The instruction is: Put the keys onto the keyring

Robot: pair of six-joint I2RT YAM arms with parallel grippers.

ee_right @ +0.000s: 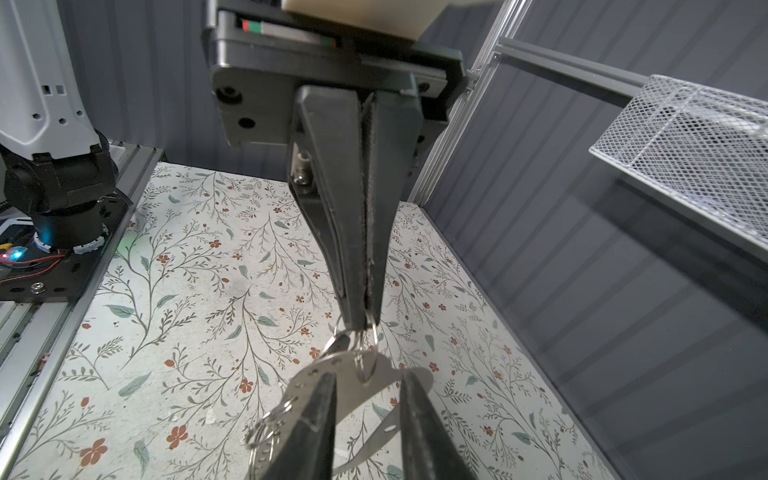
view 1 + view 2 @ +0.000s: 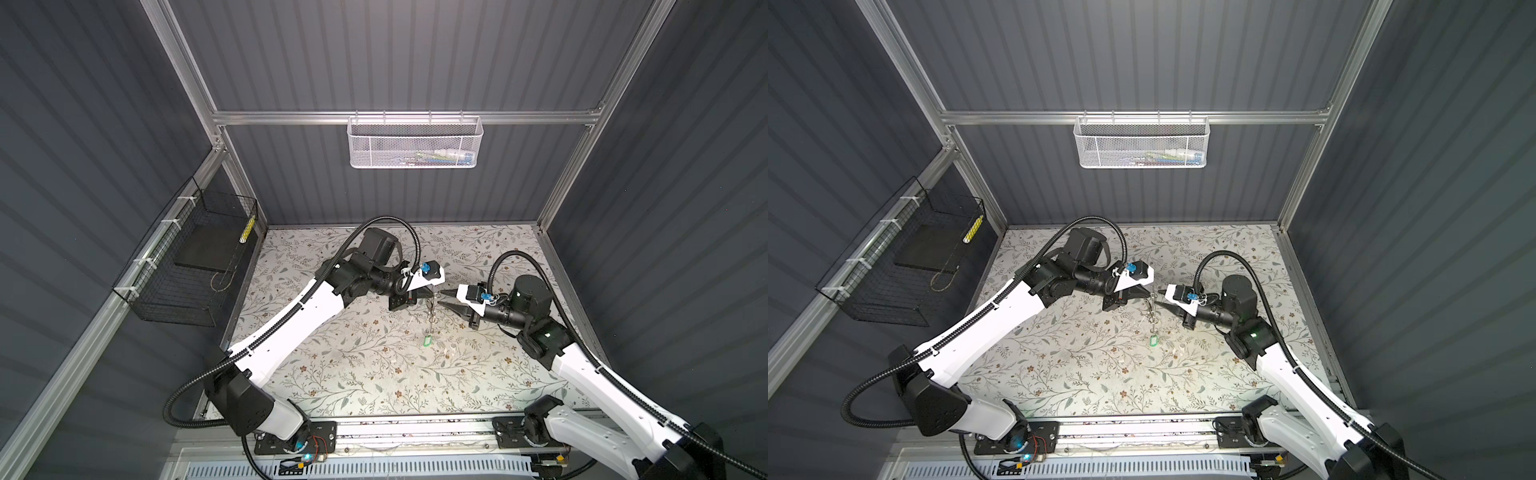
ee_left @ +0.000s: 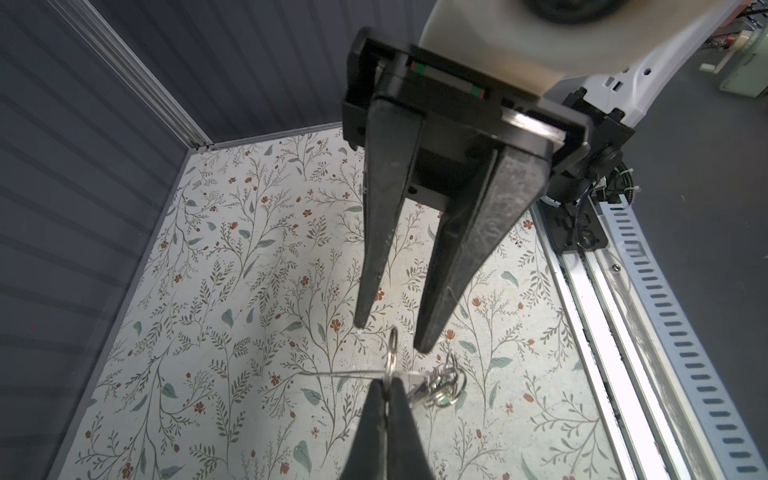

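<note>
Keyring (image 1: 345, 365) — flat plate hanging from the left jaws, which are clenched on a ring at its top, long axis downward. Right jaws are released, tips parted just beside the plate — the nearer free arm. Green tag (image 2: 428, 340) dangles lowest, over the floral counter (image 2: 353, 374); grey walls stand well apart.

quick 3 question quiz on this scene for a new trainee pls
1. True or false: the right pincer is shut tight.
2. What does the left pincer grip? A) a small metal ring B) a white mesh basket C) a black cable
3. Fill in: the plastic tag seen in both top views is ____ in colour.

Key: 1 false, its jaws stand apart. 2 A. 3 green.
</note>
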